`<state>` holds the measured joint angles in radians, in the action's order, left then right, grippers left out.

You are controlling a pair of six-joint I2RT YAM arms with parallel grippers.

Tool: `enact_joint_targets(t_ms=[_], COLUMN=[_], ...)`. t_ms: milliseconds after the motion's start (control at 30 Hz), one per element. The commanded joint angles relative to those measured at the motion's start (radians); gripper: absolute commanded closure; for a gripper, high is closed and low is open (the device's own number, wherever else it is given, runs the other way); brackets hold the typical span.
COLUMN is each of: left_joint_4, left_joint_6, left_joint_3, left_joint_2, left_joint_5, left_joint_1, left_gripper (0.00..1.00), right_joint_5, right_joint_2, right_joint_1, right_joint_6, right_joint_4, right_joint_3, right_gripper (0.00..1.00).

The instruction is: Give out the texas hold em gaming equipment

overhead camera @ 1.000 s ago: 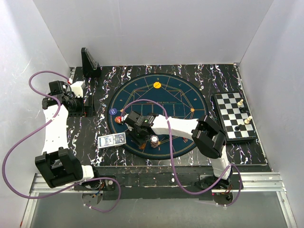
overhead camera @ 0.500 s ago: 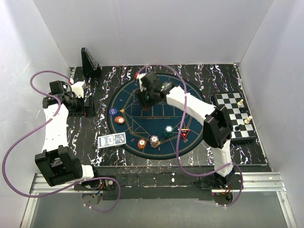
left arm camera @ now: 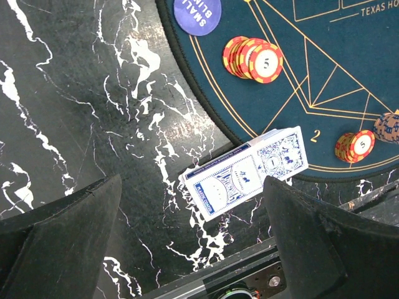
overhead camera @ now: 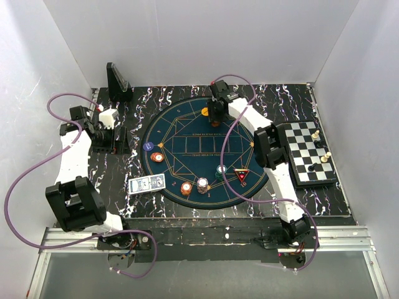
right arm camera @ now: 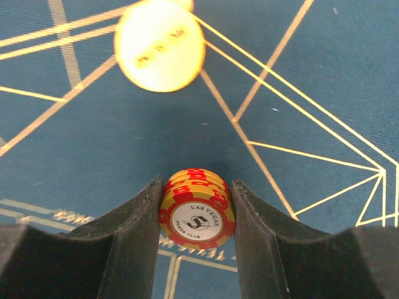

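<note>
1. Overhead, right hand (overhead camera: 214,117) is at the far side of the round mat (overhead camera: 187,134). Left hand (overhead camera: 117,142) is over the counter (overhead camera: 118,180), left of the mat. Card deck (overhead camera: 148,184) lies at the mat's near-left edge.
2. Left wrist: left hand (left arm camera: 192,187) spread wide, holding nothing. Card deck (left arm camera: 246,171) lies between the fingers, one corner on the mat (left arm camera: 324,93).
3. Right wrist: right hand (right arm camera: 196,193) clamped on an orange chip stack (right arm camera: 196,212). Yellow disc (right arm camera: 160,43) lies just beyond.

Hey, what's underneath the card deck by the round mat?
The card deck lies mostly on the black marbled table, one end overlapping the edge of the round blue mat. Anything else beneath it is covered by the cards.
</note>
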<state>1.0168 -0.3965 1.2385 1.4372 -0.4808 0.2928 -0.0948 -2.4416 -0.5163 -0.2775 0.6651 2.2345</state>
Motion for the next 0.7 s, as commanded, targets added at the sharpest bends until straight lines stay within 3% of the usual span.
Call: enact_joint_targets(t_ms=[0, 200, 433, 667], left_joint_4=[0.009, 0.003, -0.012, -0.009], left_joint_6=[-0.041, -0.025, -0.013, -0.013], left_joint_3=[0.029, 0.033, 0.033, 0.029], left_joint_2=[0.029, 0.046, 0.037, 0.022], left_joint_5=[-0.074, -0.091, -0.094, -0.073], left_joint_1=[0.002, 0.003, 0.003, 0.002], left_gripper=[0.02, 0.02, 0.02, 0.02], right_joint_5=[-0.014, 0.013, 0.013, 0.038], right_joint_2=[-0.025, -0.129, -0.129, -0.125], right_joint_1=[0.032, 0.058, 0.064, 0.065], right_joint_6=[-0.042, -0.048, -0.057, -0.068], right_joint_4=[-0.021, 0.011, -0.010, -0.007], right_joint_3=[0.039, 0.177, 0.178, 0.169], right_gripper=[0.75, 0.73, 0.64, 0.24])
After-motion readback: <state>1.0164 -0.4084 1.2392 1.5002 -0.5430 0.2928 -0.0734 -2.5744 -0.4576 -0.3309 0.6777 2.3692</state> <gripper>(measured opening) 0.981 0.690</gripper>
